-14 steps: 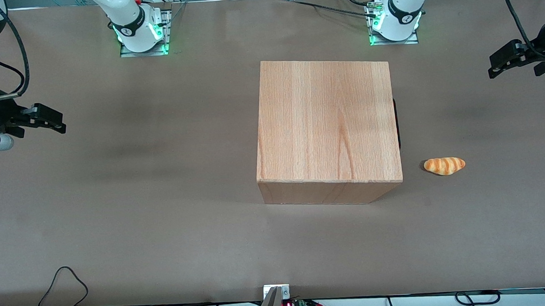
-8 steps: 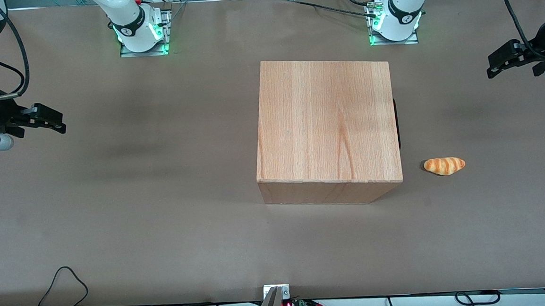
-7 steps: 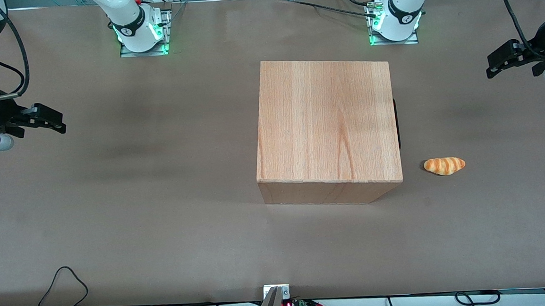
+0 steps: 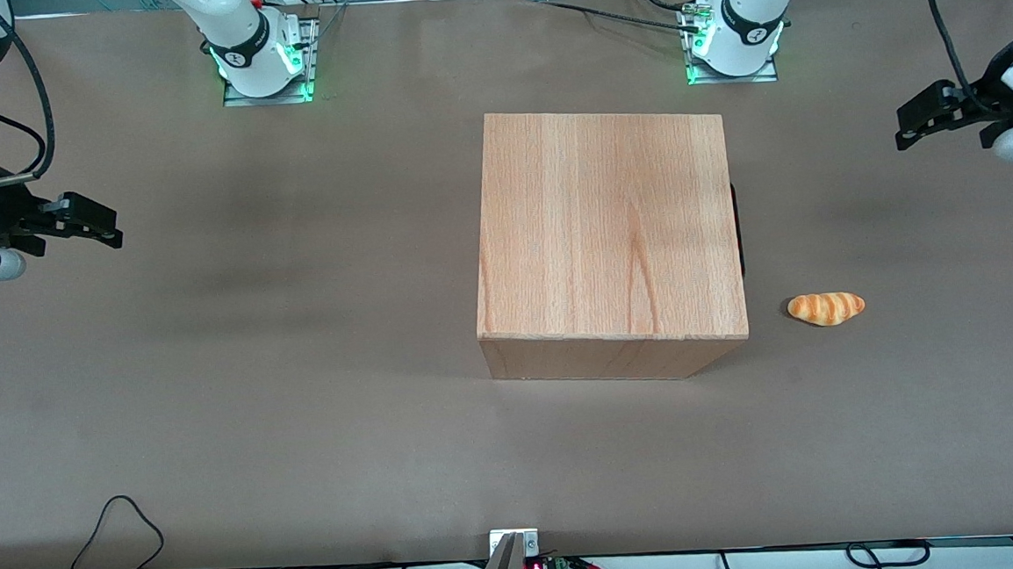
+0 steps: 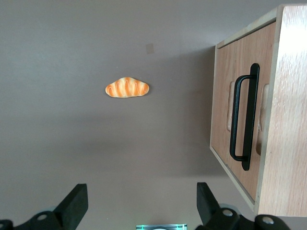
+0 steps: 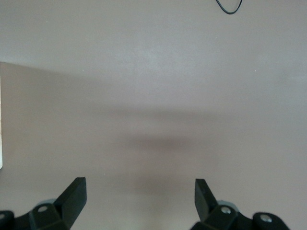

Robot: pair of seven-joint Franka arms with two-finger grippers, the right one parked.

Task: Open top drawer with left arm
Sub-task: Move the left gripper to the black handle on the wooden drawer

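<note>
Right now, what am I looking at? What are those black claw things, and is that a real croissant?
These are robot arms bolted to a brown table. One picture looks at the whole table from the front; the other two come from little cameras on the arms' wrists. The black claw is the left arm's gripper, two fingers for pinching things. It hangs in the air toward the working arm's end of the table, open and holding nothing. In the middle stands a wooden cabinet. The wrist camera shows its top drawer, shut, with a long black handle that the gripper is meant to pull. The croissant lies on the table beside the cabinet, in front of the drawer; whether it is real or a toy, I cannot tell.
</note>
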